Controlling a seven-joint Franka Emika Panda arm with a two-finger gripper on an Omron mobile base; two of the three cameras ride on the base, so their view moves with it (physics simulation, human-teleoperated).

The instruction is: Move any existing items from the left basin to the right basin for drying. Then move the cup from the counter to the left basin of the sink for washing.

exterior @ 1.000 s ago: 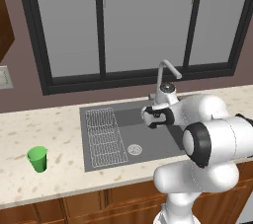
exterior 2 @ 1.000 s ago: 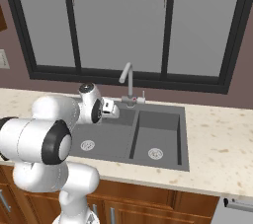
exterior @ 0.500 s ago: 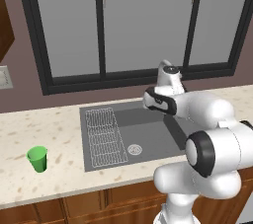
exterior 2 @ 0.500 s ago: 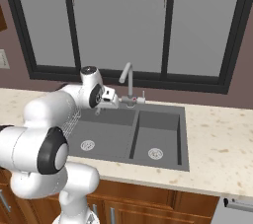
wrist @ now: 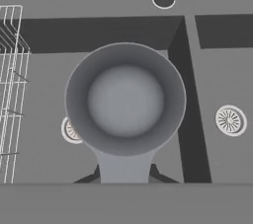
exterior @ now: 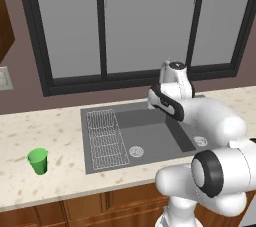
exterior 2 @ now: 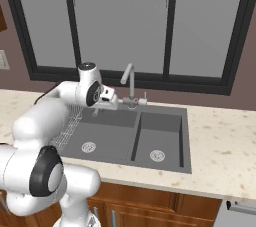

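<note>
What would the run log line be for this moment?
claw: shut on grey round item, by its handle | item: over left basin | green cup: upright on counter, left of sink

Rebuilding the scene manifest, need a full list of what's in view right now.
cup: 1, green, on the counter left of the sink
pan-like item: 1, grey, held by its handle over the left basin
left basin: 1, dark grey
right basin: 1, dark grey
wire rack: 1, white, left basin
drain rings: 2, silver, one per basin
faucet: 1, silver, behind the sink
counter: 1, beige speckled
window: 1, dark-framed
arm: 1, white
tool: 1, shut on the item's handle
</note>
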